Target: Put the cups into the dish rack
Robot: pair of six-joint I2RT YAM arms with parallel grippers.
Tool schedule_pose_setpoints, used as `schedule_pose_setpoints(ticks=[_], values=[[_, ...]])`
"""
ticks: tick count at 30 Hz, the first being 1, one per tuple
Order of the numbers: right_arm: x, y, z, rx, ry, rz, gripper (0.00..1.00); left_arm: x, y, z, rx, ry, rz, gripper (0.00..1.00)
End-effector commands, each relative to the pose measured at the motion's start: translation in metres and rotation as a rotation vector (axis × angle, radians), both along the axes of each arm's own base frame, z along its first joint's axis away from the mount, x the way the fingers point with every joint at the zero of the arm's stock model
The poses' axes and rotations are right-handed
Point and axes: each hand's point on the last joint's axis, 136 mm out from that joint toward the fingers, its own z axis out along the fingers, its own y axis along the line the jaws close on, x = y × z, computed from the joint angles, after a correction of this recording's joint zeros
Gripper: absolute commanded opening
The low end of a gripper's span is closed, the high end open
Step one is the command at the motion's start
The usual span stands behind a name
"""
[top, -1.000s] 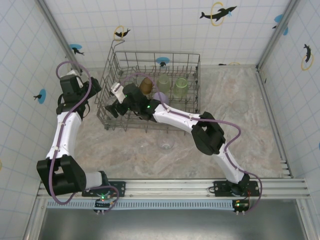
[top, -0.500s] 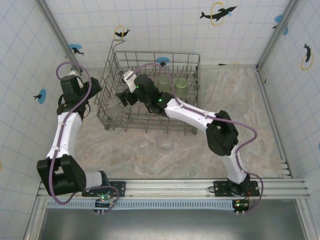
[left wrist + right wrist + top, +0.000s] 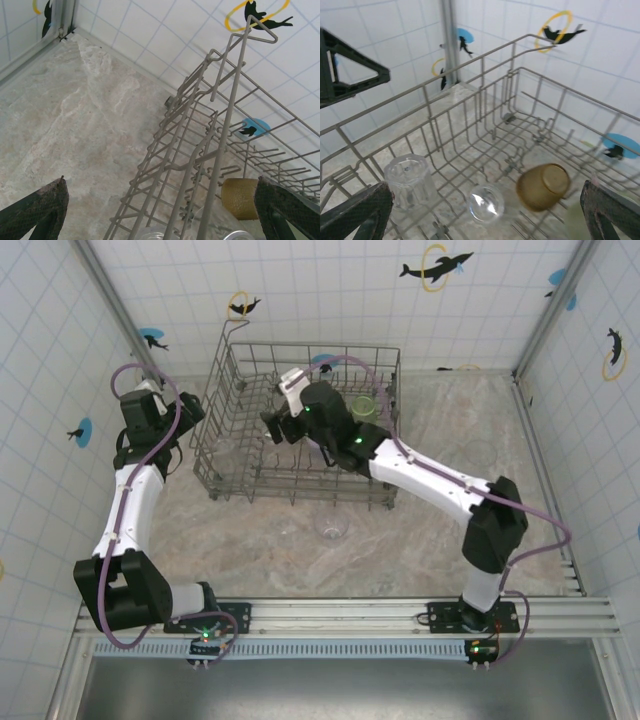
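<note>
Your right gripper (image 3: 275,428) hangs over the inside of the dish rack (image 3: 222,440), its jaws spread wide with nothing held between them. Beneath it, in the right wrist view, an amber cup (image 3: 543,186) leans among the tines with its base tipped toward the camera. A clear cup (image 3: 486,202) sits just beside it, and another clear cup (image 3: 410,181) stands nearer the rack's wall, apparently mouth-down. A pale green cup (image 3: 362,408) sits toward the rack's far right corner. Your left gripper (image 3: 160,181) is likewise spread wide and holds nothing, just outside the rack's left side. The rack stands on the marble-patterned table (image 3: 420,540), close to the tiled back wall (image 3: 330,300). Two more cups, both clear, are out on the table: one (image 3: 331,528) just in front of the rack, the other (image 3: 481,452) well off to its right.
</note>
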Motion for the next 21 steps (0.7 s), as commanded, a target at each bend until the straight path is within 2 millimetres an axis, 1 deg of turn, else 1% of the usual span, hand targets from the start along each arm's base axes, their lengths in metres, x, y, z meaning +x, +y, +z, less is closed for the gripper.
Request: schedule_pose_setpoints(ticks=[1,4,9,16,21], values=[[0.005,-0.044,0.001,-0.013,0.043,-0.128,1.00,-0.002,-0.003,0.030,-0.038,-0.078,-0.008,0.97],[0.005,-0.070,-0.001,-0.022,0.083,-0.189,1.00,-0.004,-0.007,0.034,-0.057,-0.088,-0.014,0.97],[0.000,-0.102,-0.012,-0.052,0.176,-0.249,1.00,-0.009,-0.015,0.043,-0.082,-0.108,-0.032,0.98],[-0.022,-0.140,-0.033,-0.080,0.265,-0.302,1.00,-0.013,-0.034,0.050,-0.092,-0.112,-0.062,0.98],[-0.042,-0.166,-0.048,-0.079,0.306,-0.335,1.00,-0.016,-0.049,0.055,-0.096,-0.122,-0.083,0.98]])
